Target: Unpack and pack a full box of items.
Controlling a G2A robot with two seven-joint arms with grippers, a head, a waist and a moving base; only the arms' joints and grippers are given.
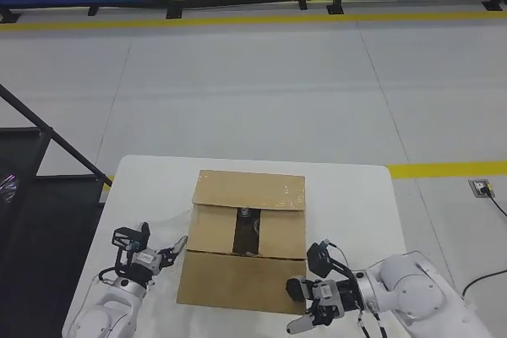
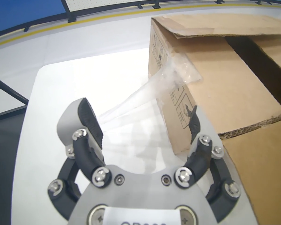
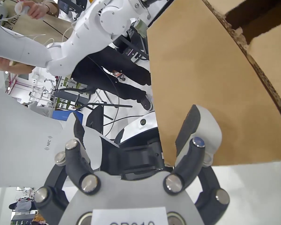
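left gripper [image 2: 139, 108] and right gripper [image 3: 135, 118], both spread wide, flank the box [image 1: 249, 190], whose stiff, light flaps [image 1: 237, 280] seem best pinched at free edges.

Box [image 1: 215, 283]: plain brown cardboard; black pictograms [image 2: 180, 110] on side wall. Tape strip [image 2: 178, 71]: clear, whitish haze. Desk [image 1: 152, 194]: white. L tool [image 2: 140, 113], R tool [image 3: 135, 118]: silver-grey shells, black pads. Floor [image 1: 237, 84]: pale grey w/ yellow stripes [image 1: 439, 169].
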